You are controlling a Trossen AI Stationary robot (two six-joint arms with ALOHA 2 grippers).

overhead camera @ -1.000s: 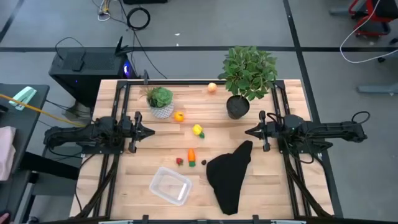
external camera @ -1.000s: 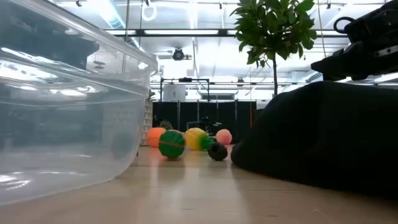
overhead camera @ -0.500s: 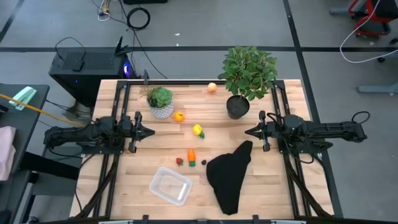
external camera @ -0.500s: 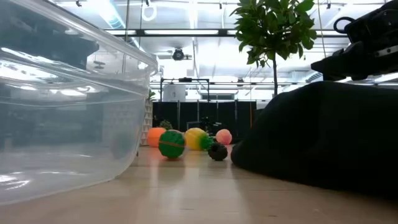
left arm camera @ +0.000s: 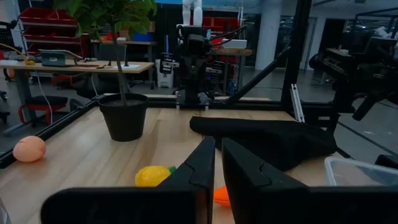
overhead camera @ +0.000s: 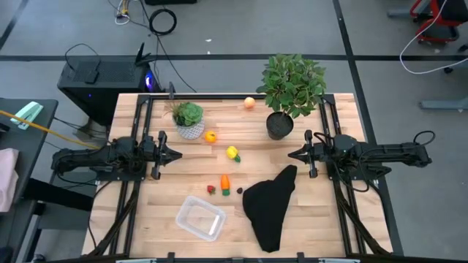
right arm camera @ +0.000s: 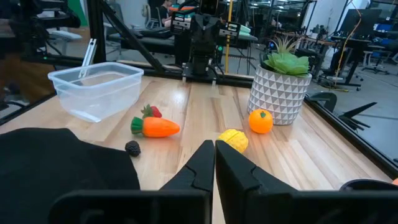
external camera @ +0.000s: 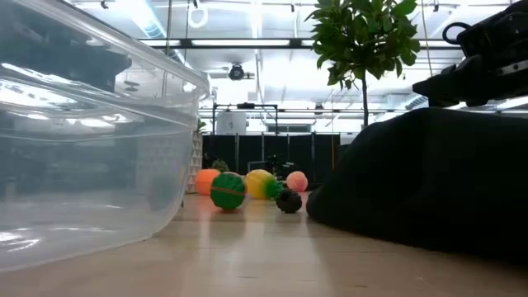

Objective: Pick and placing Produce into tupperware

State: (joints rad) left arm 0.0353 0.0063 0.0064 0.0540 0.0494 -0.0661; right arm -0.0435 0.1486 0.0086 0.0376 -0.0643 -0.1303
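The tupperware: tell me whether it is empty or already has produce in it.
Empty. In the high view the tupperware shows only bare clear plastic, and the carrot, lemon, orange and peach all lie outside it on the table.

Black cloth [overhead camera: 269, 207], orange carrot [overhead camera: 225, 182], possibly blackberry-dark bit [overhead camera: 239, 191]

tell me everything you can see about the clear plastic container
The clear plastic container is a shallow, see-through tub, rectangular with rounded corners and a slightly flared rim. It has no lid and nothing inside. It sits upright on the wooden table near the front edge, turned at an angle to it, left of the black cloth and below the toy carrot. Nothing touches it but the table; both arms are well away.
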